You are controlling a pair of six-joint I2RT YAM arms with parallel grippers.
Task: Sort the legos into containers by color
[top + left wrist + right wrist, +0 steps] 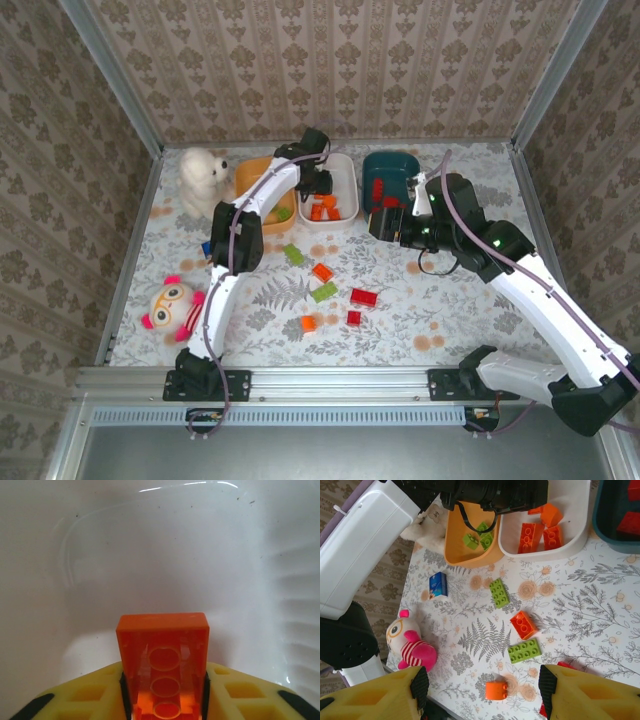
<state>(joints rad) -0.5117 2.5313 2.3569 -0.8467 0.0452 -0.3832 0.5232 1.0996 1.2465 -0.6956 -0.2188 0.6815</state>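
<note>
Left jaws grasp an orange brick, white bin beneath them; right jaws gape empty, counter below.

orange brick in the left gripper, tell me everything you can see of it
The small translucent orange plastic brick shows its hollow underside: three round tubes in a row inside thin walls. It is clamped on its long sides between the yellow fingers of the left gripper, with its far end poking out past them. It hangs inside the glossy white plastic bin. Whether it touches the bin's floor cannot be told.
</note>
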